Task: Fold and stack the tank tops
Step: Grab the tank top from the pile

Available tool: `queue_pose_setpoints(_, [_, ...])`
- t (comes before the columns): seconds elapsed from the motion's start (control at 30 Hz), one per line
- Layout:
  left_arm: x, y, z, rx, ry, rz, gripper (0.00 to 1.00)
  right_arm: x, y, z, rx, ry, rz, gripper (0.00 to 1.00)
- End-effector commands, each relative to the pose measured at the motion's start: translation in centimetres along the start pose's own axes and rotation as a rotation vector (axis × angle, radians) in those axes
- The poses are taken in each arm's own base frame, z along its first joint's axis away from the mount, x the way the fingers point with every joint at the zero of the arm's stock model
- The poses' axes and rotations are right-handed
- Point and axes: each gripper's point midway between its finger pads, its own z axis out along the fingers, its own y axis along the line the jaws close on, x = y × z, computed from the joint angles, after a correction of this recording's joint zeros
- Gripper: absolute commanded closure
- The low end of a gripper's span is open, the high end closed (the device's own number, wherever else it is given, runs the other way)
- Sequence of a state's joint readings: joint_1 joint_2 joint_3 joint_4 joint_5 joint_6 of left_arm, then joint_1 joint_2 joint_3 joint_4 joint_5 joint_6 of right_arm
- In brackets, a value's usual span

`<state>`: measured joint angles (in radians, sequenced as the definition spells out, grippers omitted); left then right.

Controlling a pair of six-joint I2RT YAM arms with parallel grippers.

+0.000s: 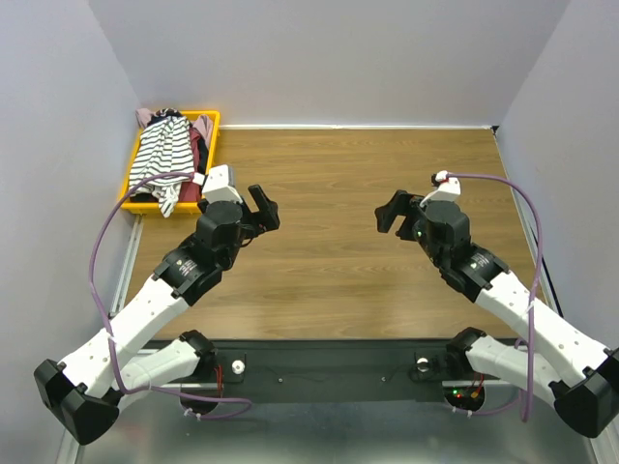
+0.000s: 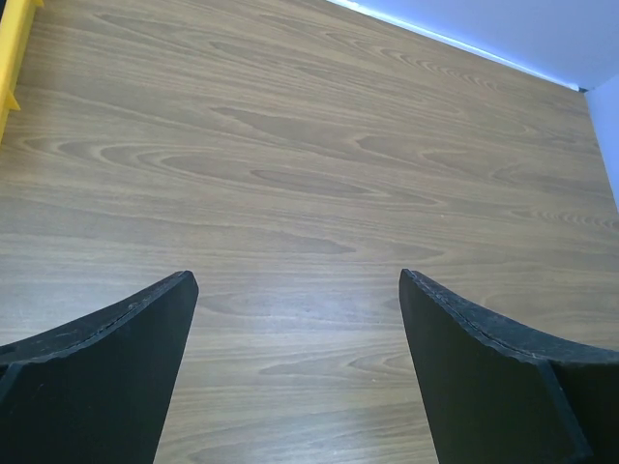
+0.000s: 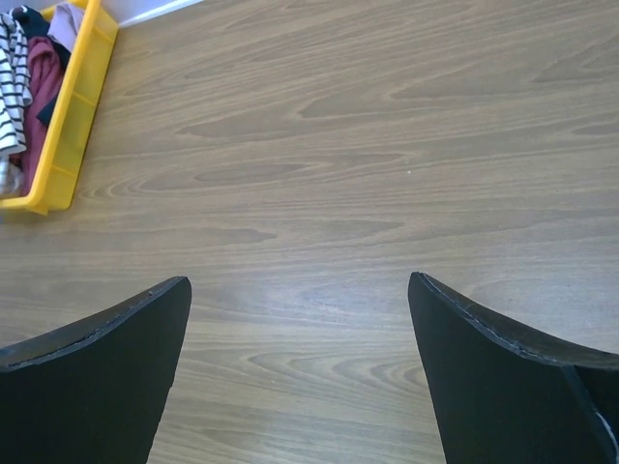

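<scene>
The tank tops lie heaped in a yellow bin (image 1: 209,147) at the table's far left corner. A white one with thin black stripes (image 1: 164,153) drapes on top, over a dark red one (image 1: 199,150) and a pale pink one (image 1: 203,126). In the right wrist view the striped top (image 3: 10,77), the dark red top (image 3: 41,82) and the pink top (image 3: 66,21) show inside the bin (image 3: 68,116). My left gripper (image 1: 265,207) hovers open over bare wood just right of the bin. My right gripper (image 1: 391,212) hovers open mid-table, far from the cloth. Nothing sits between either pair of fingers.
Wooden tabletop (image 1: 348,174) bounded by grey walls at the back and both sides. The bin's edge (image 2: 12,48) shows at the far left of the left wrist view. A purple cable (image 1: 106,242) loops from each arm.
</scene>
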<state>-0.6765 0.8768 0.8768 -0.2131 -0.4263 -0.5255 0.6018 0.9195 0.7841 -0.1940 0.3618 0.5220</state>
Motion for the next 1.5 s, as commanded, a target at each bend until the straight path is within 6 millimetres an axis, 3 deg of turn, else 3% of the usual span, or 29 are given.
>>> queue_pose_setpoints(0.0, [-1.7, -0.6, -0.2, 0.013, -0.046, -0.03, 0.03, -1.4, 0.5, -0.4, -0.028, -0.053, 0.007, 0.0])
queue_pose_setpoints(0.27, [-3.1, -0.2, 0.3, -0.054, -0.07, -0.03, 0.06, -0.8, 0.7, 0.0, -0.035, -0.031, -0.016, 0.0])
queue_pose_setpoints(0.37, [-6.0, 2.2, 1.6, -0.181, -0.117, -0.073, 0.08, -0.6, 0.8, 0.4, -0.039, -0.015, -0.028, 0.0])
queue_pose_setpoints(0.43, [-7.9, 4.6, 3.6, -0.261, -0.122, -0.096, 0.17, -0.7, 1.3, 0.6, -0.048, -0.01, -0.03, 0.0])
queue_pose_setpoints(0.47, [-11.2, 6.6, 3.9, -0.316, -0.183, -0.135, 0.2, -0.5, 1.5, 0.7, -0.053, -0.001, -0.031, 0.0])
queue_pose_setpoints(0.5, [-11.7, 7.8, 5.2, -0.367, -0.18, -0.135, 0.23, -0.3, 1.5, 1.1, -0.048, 0.011, -0.025, 0.0])
queue_pose_setpoints(0.53, [-14.5, 9.7, 5.2, -0.435, -0.243, -0.158, 0.23, -0.4, 1.9, 1.2, -0.058, 0.015, -0.02, 0.0])
queue_pose_setpoints(0.6, [-16.1, 11.7, 6.3, -0.515, -0.269, -0.157, 0.23, -0.3, 2.3, 1.5, -0.066, 0.026, -0.018, 0.0])
queue_pose_setpoints(0.63, [-17.1, 13.9, 7.5, -0.597, -0.284, -0.159, 0.23, 0.1, 2.5, 1.9, -0.068, 0.043, -0.018, 0.0])
queue_pose_setpoints(0.67, [-17.1, 14.0, 8.6, -0.598, -0.267, -0.15, 0.23, 0.1, 2.5, 2.1, -0.067, 0.048, -0.017, 0.0])
queue_pose_setpoints(0.7, [-17.3, 15.7, 10.6, -0.629, -0.241, -0.149, 0.23, 0.5, 2.6, 2.4, -0.069, 0.062, -0.018, 0.0])
queue_pose_setpoints(0.8, [-16.6, 18.6, 13.5, -0.7, -0.187, -0.125, 0.23, 0.7, 2.6, 2.7, -0.063, 0.07, -0.015, 0.0])
queue_pose_setpoints(0.83, [-15.9, 19.8, 15.7, -0.734, -0.152, -0.106, 0.23, 0.8, 2.7, 2.7, -0.064, 0.074, -0.015, 0.0])
queue_pose_setpoints(0.93, [-13.1, 23.3, 18.5, -0.835, -0.052, -0.08, 0.17, 1.0, 2.6, 2.8, -0.064, 0.077, -0.012, 0.0])
queue_pose_setpoints(1.0, [-12.0, 23.7, 20.0, -0.83, -0.025, -0.078, 0.16, 1.1, 2.5, 2.8, -0.061, 0.079, -0.01, 0.0])
queue_pose_setpoints(1.03, [-11.3, 25.6, 20.5, -0.853, -0.007, -0.087, 0.16, 1.2, 2.5, 2.8, -0.059, 0.079, -0.01, 0.0])
queue_pose_setpoints(1.17, [-9.5, 26.6, 21.8, -0.858, 0.039, -0.062, 0.16, 1.5, 2.2, 2.9, -0.047, 0.081, -0.011, 0.0])
queue_pose_setpoints(1.3, [-8.5, 27.2, 21.9, -0.881, 0.057, -0.048, 0.19, 1.7, 2.2, 3.0, -0.051, 0.085, -0.006, 0.0])
queue_pose_setpoints(1.47, [-7.1, 28.2, 22.1, -0.904, 0.081, -0.043, 0.35, 1.8, 2.2, 3.0, -0.054, 0.086, -0.002, 0.0])
